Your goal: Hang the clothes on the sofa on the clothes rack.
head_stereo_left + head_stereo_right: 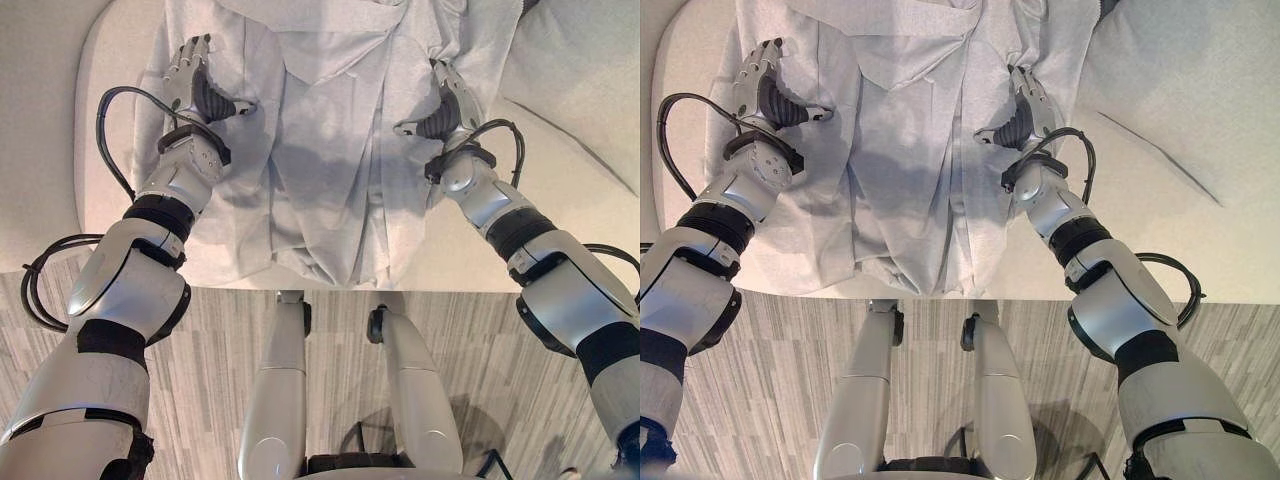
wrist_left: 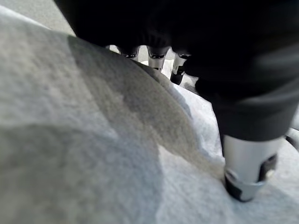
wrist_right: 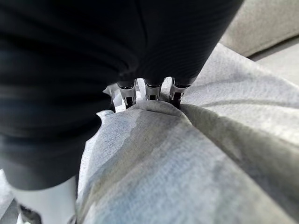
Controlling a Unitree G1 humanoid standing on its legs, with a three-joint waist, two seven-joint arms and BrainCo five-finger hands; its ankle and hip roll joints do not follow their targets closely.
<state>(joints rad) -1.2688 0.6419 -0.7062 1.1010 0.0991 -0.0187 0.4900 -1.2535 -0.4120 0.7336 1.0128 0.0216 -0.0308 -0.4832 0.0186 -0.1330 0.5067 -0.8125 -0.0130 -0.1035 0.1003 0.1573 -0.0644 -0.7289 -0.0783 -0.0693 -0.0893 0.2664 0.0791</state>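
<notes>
On the sofa [image 1: 560,210], garment [image 1: 330,170] lies lengthwise toward robot; left hand [image 1: 190,85], right hand [image 1: 445,105] rest open on it.

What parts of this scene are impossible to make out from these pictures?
- The top of the pale grey garment is cut off by the upper edge in both eye views.
- Right hand: in the right wrist view its fingertips sink into a fold of cloth, so their tips are hard to see.
- Left hand: in the left wrist view the dark cover hides most of its fingers.
- The sofa is largely covered by the garment.
</notes>
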